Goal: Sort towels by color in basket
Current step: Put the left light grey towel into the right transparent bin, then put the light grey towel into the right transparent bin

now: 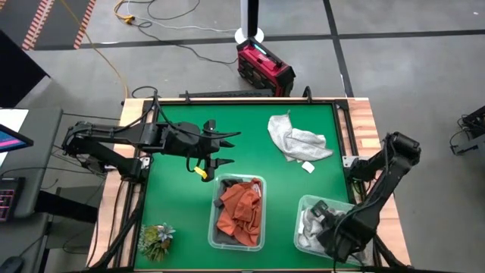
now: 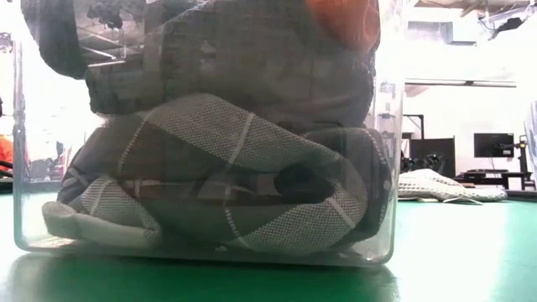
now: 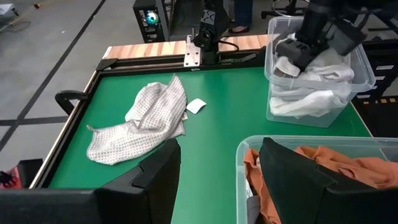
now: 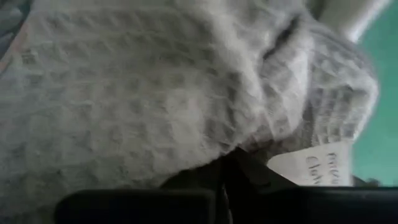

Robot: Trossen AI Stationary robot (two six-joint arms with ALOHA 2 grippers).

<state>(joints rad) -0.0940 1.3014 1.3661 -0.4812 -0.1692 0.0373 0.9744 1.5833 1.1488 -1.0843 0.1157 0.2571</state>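
White waffle-weave towels [image 1: 309, 226] fill the clear plastic bin [image 1: 303, 205]; the right gripper [image 1: 327, 216] pinches one inside. The left gripper [image 1: 220, 149] hovers wide.

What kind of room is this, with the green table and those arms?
Probably a robotics lab or workshop. Cables trail over a grey concrete floor marked with tape lines, computer monitors stand on desks behind, and the green table sits in a wooden frame built for the arms.
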